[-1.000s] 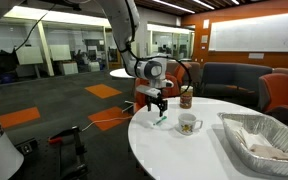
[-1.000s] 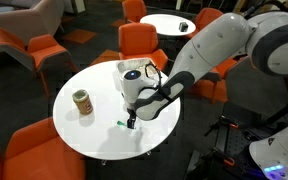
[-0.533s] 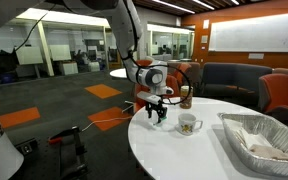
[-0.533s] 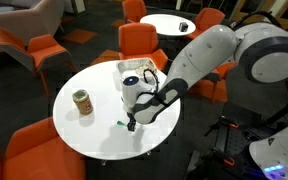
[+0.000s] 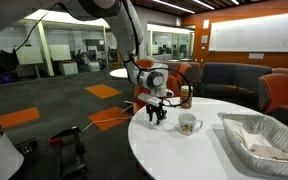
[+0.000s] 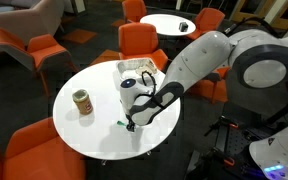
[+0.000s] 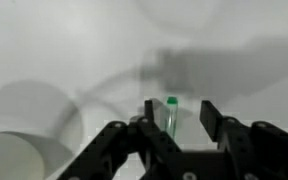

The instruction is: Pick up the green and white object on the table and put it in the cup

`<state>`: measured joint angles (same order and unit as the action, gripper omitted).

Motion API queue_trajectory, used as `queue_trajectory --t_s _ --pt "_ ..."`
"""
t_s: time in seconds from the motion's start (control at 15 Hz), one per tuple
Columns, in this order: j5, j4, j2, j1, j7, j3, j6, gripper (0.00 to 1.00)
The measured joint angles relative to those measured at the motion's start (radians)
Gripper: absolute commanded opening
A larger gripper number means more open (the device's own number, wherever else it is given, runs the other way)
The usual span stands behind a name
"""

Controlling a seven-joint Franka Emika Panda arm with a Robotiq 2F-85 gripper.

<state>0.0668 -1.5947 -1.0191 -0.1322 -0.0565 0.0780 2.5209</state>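
The green and white object (image 7: 171,113) lies on the white round table (image 5: 184,150), a thin stick with a green tip. In the wrist view it sits between my open fingers, closer to the left one. My gripper (image 7: 178,110) is open and low over the table, fingers either side of the stick. It also shows in both exterior views (image 5: 157,115) (image 6: 130,125). The stick shows as a small green mark (image 6: 121,124) beside the fingers. The cup (image 5: 189,124), a white mug with a handle, stands a little to the side of the gripper, and behind the arm (image 6: 131,83).
A tan cylindrical canister (image 5: 186,97) (image 6: 82,102) stands on the table apart from the mug. A foil tray (image 5: 259,142) with paper in it sits near the table's edge. Orange chairs (image 6: 39,45) surround the table. A pale round shape (image 7: 14,155) fills the wrist view's lower left.
My gripper has come down towards the table and now straddles the stick, still open. The stick, the mug and the canister have not moved.
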Motion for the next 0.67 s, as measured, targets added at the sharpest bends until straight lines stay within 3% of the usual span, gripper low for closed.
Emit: queue_trajectory --t_s 0.2,0.67 --pt "0.0 0.011 -0.01 -0.004 0.0 0.0 -0.006 0.02" --pt "0.0 0.029 -0.02 -0.003 0.0 0.002 -0.022 0.03"
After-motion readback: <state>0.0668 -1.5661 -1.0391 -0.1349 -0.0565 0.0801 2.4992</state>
